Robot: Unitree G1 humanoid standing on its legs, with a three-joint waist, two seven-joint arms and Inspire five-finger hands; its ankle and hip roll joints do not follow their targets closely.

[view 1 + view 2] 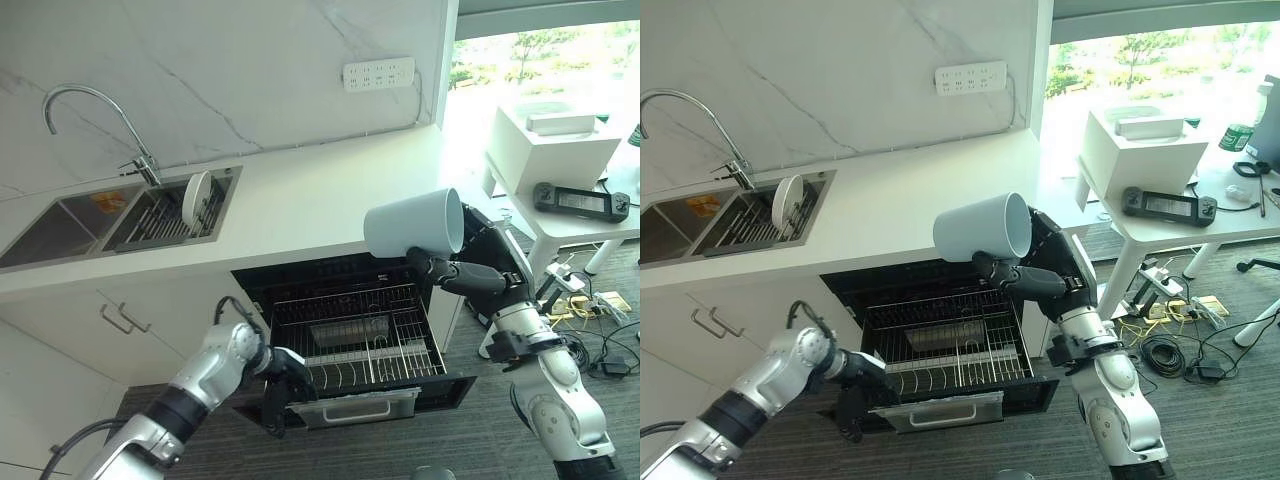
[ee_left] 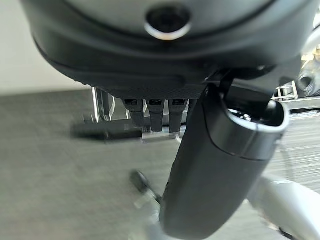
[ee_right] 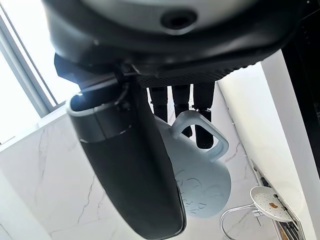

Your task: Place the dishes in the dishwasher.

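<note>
The right hand (image 1: 455,272) grips a pale blue mug (image 1: 415,223) by its handle, held tipped on its side above the right of the open dishwasher rack (image 1: 355,340). Next, I judge, comes lowering it rim-down between the wires. The left hand (image 1: 283,383), fingers spread, is near the rack's near-left corner. The right wrist view shows fingers through the handle; a plate (image 1: 196,197) waits in the sink rack (image 1: 150,222), far left on the tabletop (image 1: 320,200).

Head pair overhead, sharing dishwasher (image 1: 350,345); wrist cameras close-up.

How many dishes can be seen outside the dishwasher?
2: a pale mug held in the right hand above the rack, and a white plate standing in the sink rack. Others may be hidden.
</note>
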